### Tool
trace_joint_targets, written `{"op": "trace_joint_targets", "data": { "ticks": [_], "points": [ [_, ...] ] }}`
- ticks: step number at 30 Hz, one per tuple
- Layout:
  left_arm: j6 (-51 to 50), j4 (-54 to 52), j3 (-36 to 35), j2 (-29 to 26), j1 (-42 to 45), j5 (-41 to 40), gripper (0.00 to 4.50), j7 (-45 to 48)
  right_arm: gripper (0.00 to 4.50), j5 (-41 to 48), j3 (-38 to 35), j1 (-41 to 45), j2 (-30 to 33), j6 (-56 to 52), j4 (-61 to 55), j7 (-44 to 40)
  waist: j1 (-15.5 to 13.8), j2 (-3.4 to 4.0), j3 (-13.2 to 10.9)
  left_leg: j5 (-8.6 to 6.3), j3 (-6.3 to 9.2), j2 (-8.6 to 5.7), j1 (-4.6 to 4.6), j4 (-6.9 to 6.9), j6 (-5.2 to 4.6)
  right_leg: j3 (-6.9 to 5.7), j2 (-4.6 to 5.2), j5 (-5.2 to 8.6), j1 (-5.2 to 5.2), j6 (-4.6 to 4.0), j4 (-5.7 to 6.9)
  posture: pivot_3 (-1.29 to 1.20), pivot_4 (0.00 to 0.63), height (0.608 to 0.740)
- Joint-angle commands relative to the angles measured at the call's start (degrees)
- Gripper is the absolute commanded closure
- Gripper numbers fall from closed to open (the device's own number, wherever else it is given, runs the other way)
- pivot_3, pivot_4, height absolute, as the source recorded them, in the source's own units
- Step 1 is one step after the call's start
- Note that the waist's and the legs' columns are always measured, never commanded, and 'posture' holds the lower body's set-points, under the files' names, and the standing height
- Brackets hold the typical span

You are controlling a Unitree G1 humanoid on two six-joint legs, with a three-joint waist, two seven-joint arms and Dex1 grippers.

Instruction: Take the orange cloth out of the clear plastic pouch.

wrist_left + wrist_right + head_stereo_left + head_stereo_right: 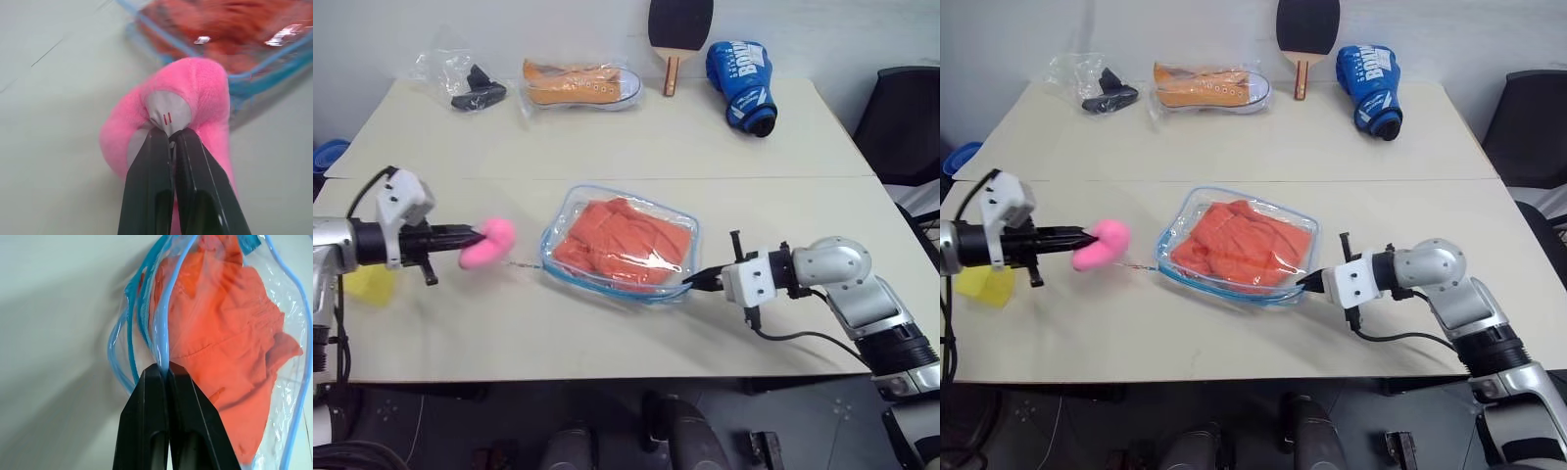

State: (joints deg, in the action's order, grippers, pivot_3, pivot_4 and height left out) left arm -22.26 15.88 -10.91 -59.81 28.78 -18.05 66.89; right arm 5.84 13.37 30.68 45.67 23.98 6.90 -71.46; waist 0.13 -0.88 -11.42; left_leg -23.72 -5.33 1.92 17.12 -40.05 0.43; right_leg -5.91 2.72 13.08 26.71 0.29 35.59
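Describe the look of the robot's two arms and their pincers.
Both arms are silver-grey metal with rounded joints and black ribbed sections. Each wrist carries a white boxy camera block, with thin black cables looping off it. The left pincer and right pincer each have two slim, tapered, glossy black fingers.

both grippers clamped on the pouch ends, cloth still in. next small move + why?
Probably pull the left gripper further left: it is shut on the pink charm, whose chain runs to the zipper, while the right gripper pins the pouch edge. The cloth stays enclosed.
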Motion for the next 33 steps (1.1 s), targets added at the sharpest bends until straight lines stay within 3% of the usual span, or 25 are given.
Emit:
{"op": "trace_joint_targets", "data": {
  "ticks": [1,7,11,14,22,25,29,33],
  "points": [
    [0.8,-2.3,-1.5,-0.5,-1.7,-0.6,4.50,0.2,4.48,0.5,-2.1,0.1,1.2,1.0,-0.5,-0.1,0.0,0.00,0.0,0.00,0.00,0.00,0.00,0.00,0.00,0.00,0.01,0.00,0.00,0.00,0.01,0.00,0.150,0.740],
    [-2.9,-8.2,0.1,3.7,-6.8,-1.6,4.50,-2.1,4.48,0.2,-1.6,0.0,-0.1,-0.6,-1.4,1.2,0.0,0.01,0.0,-0.03,-0.03,0.03,0.04,0.01,0.01,0.00,0.00,0.00,0.07,0.00,0.01,0.00,0.150,0.740],
    [-4.6,-8.8,-0.4,4.9,-8.8,-1.8,3.40,-3.3,4.50,0.5,-1.6,-0.9,0.2,-2.7,-2.4,1.3,0.1,0.01,0.0,-0.02,-0.05,0.02,0.00,0.00,0.03,0.03,0.00,0.00,0.07,-0.01,-0.01,0.00,0.150,0.740],
    [-5.0,-9.5,-1.4,5.2,-9.8,-2.1,2.43,-4.6,3.85,0.7,-2.0,-1.7,0.2,-4.9,-3.1,1.8,0.0,0.01,0.0,-0.02,-0.05,0.03,-0.01,0.00,0.03,0.04,0.00,0.01,0.07,-0.01,-0.01,0.00,0.150,0.740],
    [-4.6,-10.2,-6.8,4.0,-15.1,-3.7,0.01,-5.1,1.13,1.2,-3.3,-5.0,1.3,-8.0,-7.6,2.7,0.1,0.01,0.0,-0.03,-0.06,0.03,-0.04,0.00,0.04,0.05,0.02,0.02,0.07,-0.03,-0.05,0.00,0.150,0.740],
    [-5.9,-10.8,-10.8,2.9,-17.5,-5.4,0.00,-4.6,0.12,2.8,-5.2,-7.5,2.4,-11.2,-11.5,3.4,0.0,0.01,0.0,-0.04,-0.04,0.06,0.00,0.01,0.06,0.04,0.03,0.02,0.12,-0.04,-0.05,0.00,0.150,0.740],
    [-12.5,-9.0,-17.5,-1.2,-14.0,-10.8,0.00,-4.2,0.05,11.2,-10.4,-13.4,4.9,-23.3,-21.2,3.9,-0.2,0.00,0.0,-0.05,-0.01,0.06,0.05,0.01,0.06,0.03,0.04,0.03,0.17,-0.05,-0.08,0.00,0.150,0.740],
    [-16.2,-14.3,-16.3,-5.2,-9.1,-15.1,0.00,-0.8,0.05,20.7,-15.8,-17.3,6.3,-36.5,-29.0,6.2,-0.4,-0.02,0.0,-0.06,0.01,0.01,-0.01,0.01,0.05,0.02,0.07,0.04,0.12,-0.06,-0.08,0.00,0.150,0.740]
  ]
}}
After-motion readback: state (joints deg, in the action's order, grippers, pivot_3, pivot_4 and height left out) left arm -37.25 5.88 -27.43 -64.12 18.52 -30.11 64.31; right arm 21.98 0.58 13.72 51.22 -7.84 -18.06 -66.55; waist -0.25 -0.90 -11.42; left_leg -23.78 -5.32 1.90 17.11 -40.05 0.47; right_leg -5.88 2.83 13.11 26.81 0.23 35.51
